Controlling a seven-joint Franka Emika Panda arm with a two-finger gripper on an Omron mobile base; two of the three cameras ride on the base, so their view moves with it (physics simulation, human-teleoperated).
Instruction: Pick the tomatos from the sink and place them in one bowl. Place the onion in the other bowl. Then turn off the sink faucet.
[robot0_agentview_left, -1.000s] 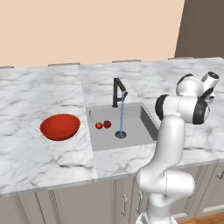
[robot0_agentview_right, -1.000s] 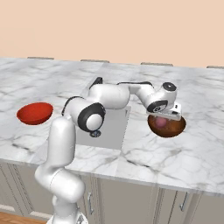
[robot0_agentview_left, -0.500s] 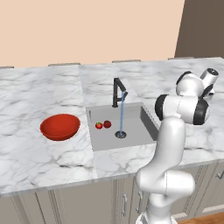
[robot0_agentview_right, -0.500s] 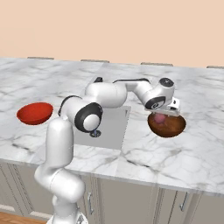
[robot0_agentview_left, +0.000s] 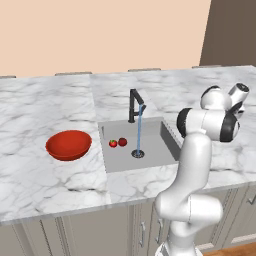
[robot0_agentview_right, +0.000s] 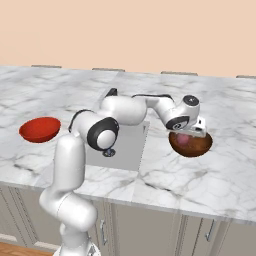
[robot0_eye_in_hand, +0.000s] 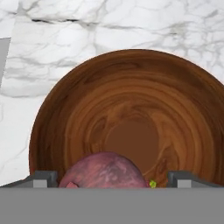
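Observation:
My gripper (robot0_agentview_right: 194, 131) hangs just above the glossy dark brown bowl (robot0_agentview_right: 192, 146) on the counter right of the sink (robot0_agentview_right: 131, 148). In the hand view the jaws stand open, one fingertip (robot0_eye_in_hand: 43, 177) on either side of the pinkish-purple onion (robot0_eye_in_hand: 105, 173), which lies inside the brown bowl (robot0_eye_in_hand: 131, 100) with gaps to both tips. The onion (robot0_agentview_right: 183, 140) shows pink in the bowl. Two red tomatos (robot0_agentview_left: 113, 143) (robot0_agentview_left: 122, 142) lie side by side in the grey sink (robot0_agentview_left: 155, 152). The bright red bowl (robot0_agentview_left: 68, 145) stands left of the sink. Water streams from the black faucet (robot0_agentview_left: 134, 105).
The white marble counter (robot0_agentview_left: 45, 175) runs along the wall, with cabinet fronts below. My white arm (robot0_agentview_right: 130, 110) reaches across the sink toward the brown bowl. The drain (robot0_agentview_left: 138, 154) sits under the water stream.
The jaws have opened slightly wider around the onion. The arm has hardly moved and the tomatos stay where they were.

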